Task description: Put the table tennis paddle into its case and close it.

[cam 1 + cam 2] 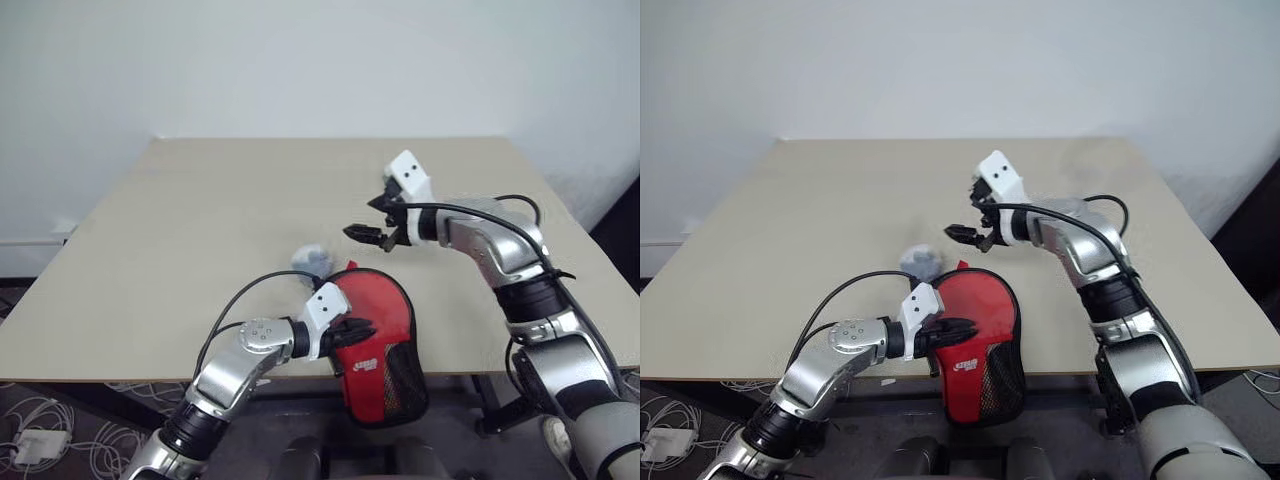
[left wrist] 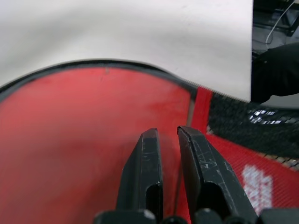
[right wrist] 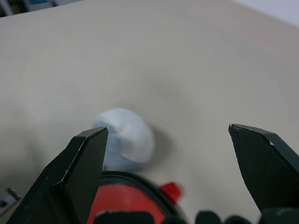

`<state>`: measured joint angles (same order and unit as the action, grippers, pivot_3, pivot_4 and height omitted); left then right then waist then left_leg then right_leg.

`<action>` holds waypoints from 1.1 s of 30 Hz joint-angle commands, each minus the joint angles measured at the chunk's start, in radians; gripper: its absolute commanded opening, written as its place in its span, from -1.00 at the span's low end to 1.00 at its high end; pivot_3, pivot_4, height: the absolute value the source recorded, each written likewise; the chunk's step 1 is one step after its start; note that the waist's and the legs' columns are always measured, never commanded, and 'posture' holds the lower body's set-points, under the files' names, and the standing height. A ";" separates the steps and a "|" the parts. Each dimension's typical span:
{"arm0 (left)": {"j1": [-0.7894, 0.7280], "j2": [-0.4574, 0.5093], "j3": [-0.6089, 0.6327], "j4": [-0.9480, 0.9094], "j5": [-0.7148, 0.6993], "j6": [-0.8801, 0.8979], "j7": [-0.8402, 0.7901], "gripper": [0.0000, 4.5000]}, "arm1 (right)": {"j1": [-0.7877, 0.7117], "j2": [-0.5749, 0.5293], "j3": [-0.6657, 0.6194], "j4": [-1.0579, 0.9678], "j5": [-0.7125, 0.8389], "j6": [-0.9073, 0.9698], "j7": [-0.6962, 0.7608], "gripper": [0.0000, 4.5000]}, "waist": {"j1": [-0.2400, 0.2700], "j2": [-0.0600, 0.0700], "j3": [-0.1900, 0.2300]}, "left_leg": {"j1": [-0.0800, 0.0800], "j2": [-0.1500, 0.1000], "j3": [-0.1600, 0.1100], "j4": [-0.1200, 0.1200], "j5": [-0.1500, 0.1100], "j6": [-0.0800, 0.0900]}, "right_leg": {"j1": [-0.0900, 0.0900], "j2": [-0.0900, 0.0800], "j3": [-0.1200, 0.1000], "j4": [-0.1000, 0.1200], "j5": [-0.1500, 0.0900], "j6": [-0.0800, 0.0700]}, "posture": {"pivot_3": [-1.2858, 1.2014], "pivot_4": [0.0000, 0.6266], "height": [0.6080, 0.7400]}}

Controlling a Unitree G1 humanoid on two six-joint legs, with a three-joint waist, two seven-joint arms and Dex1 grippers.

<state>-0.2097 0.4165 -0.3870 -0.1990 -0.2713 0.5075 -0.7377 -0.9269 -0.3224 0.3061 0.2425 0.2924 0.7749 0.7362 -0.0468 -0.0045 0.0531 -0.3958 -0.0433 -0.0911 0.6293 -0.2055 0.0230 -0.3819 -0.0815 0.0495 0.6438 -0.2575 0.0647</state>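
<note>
The red case (image 1: 385, 350) lies at the table's front edge. Its black mesh end and white logo hang over the edge. My left gripper (image 1: 352, 332) comes in from the left, its fingers nearly together and reaching past the case's left rim. In the left wrist view the fingers (image 2: 147, 168) lie over the case's red surface (image 2: 70, 140). My right gripper (image 1: 362, 218) hovers open above the table just beyond the case, with nothing between its fingers. The table tennis paddle is hidden from view.
A small pale grey-blue ball (image 1: 312, 258) rests on the beige table (image 1: 200, 220) just behind the case, and sits between the right gripper's fingers in the right wrist view (image 3: 126, 137). A white wall stands behind the table.
</note>
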 commanded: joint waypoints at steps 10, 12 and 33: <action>0.009 -0.028 0.007 -0.001 0.046 -0.031 0.003 -0.73 | -0.113 0.222 0.037 0.329 -0.126 -0.190 0.041 1.00 | -0.001 0.001 0.000 | 0.000 0.000 -0.001 0.000 0.000 -0.001 | -0.002 0.001 0.000 0.003 0.000 0.000 | 0.03 -1.00 0.91; 0.011 -0.029 0.008 -0.004 0.047 -0.028 0.002 -0.73 | -0.122 0.248 0.030 0.372 -0.143 -0.211 0.035 1.00 | -0.001 0.001 0.000 | 0.000 0.000 -0.001 -0.001 0.001 -0.002 | -0.002 0.001 0.000 0.003 0.000 -0.001 | 0.03 -1.00 0.91; 0.006 -0.019 0.015 -0.003 0.055 -0.017 -0.021 -0.73 | -0.314 0.377 -0.156 0.816 -0.185 -0.336 -0.095 1.00 | -0.007 0.001 0.000 | 0.001 0.000 0.000 -0.001 0.002 -0.004 | -0.007 0.002 0.001 0.014 0.000 -0.002 | 0.03 -1.00 0.91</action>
<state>-0.1984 0.3966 -0.3768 -0.1789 -0.2169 0.4911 -0.7516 -1.2027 0.0475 0.1740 1.0519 0.1144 0.4641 0.6633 -0.0535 -0.0032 0.0527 -0.3951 -0.0432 -0.0916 0.6285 -0.2035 0.0186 -0.3894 -0.0788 0.0503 0.6575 -0.2571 0.0630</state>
